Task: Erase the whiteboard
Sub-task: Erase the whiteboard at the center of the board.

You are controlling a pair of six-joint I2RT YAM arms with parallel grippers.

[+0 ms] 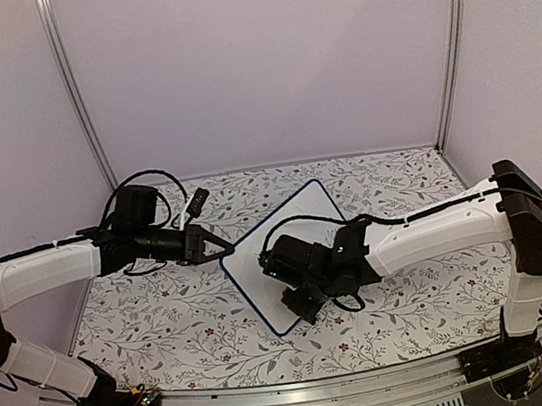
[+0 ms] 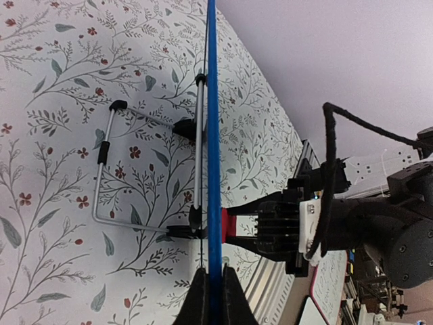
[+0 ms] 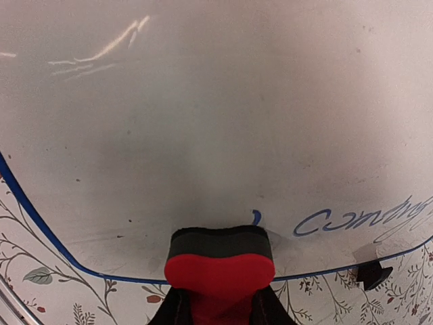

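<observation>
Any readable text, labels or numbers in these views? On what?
"Com…": blue cursive writing on the whiteboard, near its lower edge. The later letters are unclear, and the word is cut off at the right edge of the right wrist view.
Short blue stroke left of it: not a readable character.
Red eraser: no label visible.

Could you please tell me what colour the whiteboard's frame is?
The whiteboard frame is blue, clearest in the left wrist view.

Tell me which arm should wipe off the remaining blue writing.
Right. The right gripper holds the red eraser on the whiteboard, beside the blue writing; the left gripper is clamped on the board's frame.
</observation>
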